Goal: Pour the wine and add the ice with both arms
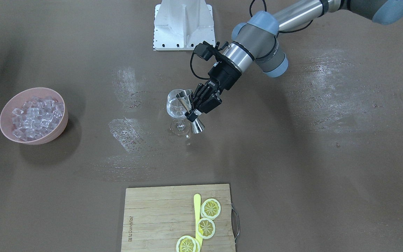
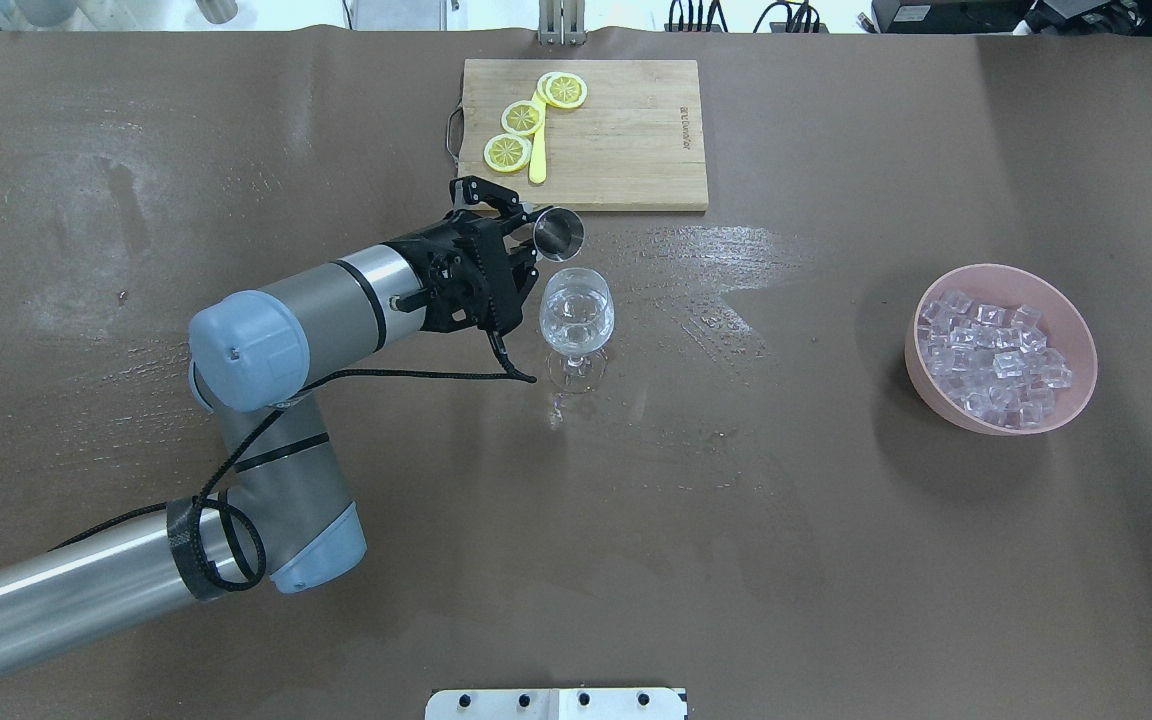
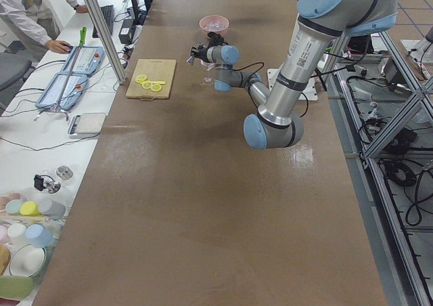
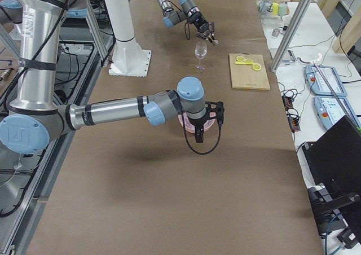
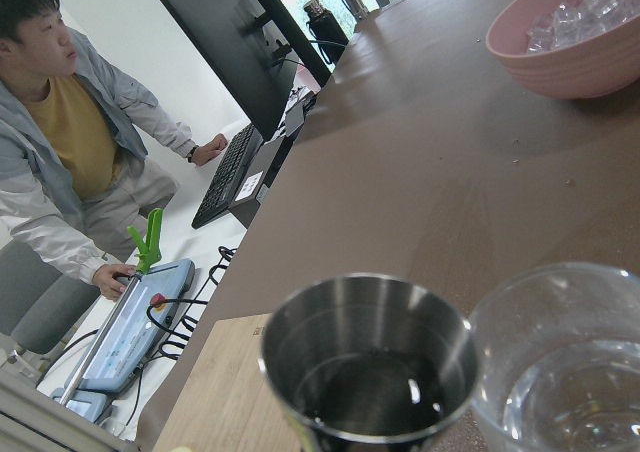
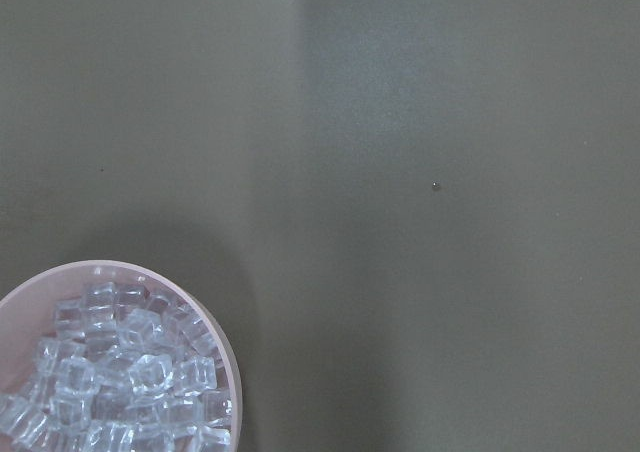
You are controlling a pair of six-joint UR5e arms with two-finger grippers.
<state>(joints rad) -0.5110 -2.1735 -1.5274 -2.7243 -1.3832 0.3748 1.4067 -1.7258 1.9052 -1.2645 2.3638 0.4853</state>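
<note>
The wine (image 5: 575,402), a water-clear liquid that is hard to see, already sits low in the bowl of the stemmed clear wine glass (image 2: 577,312) near the middle of the brown table (image 2: 786,550). Yet the jigger's pour is only about to start. The left gripper (image 1: 194,112) pinches the waist of a steel double-cone jigger (image 1: 184,99), holding it just beside the glass's rim.

Next, I judge, the jigger must pour, then clear away while the right gripper (image 4: 200,128), whose fingers are spread wide, fetches the ice (image 2: 996,365): small glossy transparent cubes heaped in the round pink bowl (image 2: 936,400), well apart from the glass.
</note>
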